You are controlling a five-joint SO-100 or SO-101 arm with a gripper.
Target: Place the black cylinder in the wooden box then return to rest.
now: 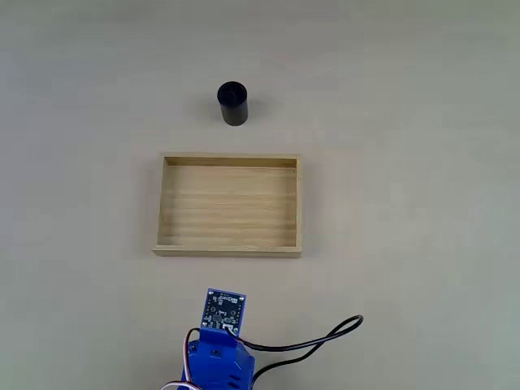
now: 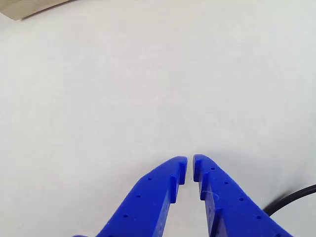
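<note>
The black cylinder (image 1: 233,103) stands upright on the pale table, a short way beyond the far wall of the wooden box (image 1: 230,251). The box lies in the middle of the fixed view with nothing inside it. My blue arm (image 1: 218,357) sits folded at the bottom edge, well short of the box's near wall. In the other view my gripper (image 2: 190,161) hovers over bare table, its two blue fingers (image 2: 158,192) drawn together with only a thin slit between the tips and nothing held. A corner of the box (image 2: 29,7) peeks in at the top left.
A black cable (image 1: 321,341) loops on the table to the right of the arm's base and also crosses the lower right corner as the cable (image 2: 291,197) in the other view. A small circuit board (image 1: 224,309) tops the arm.
</note>
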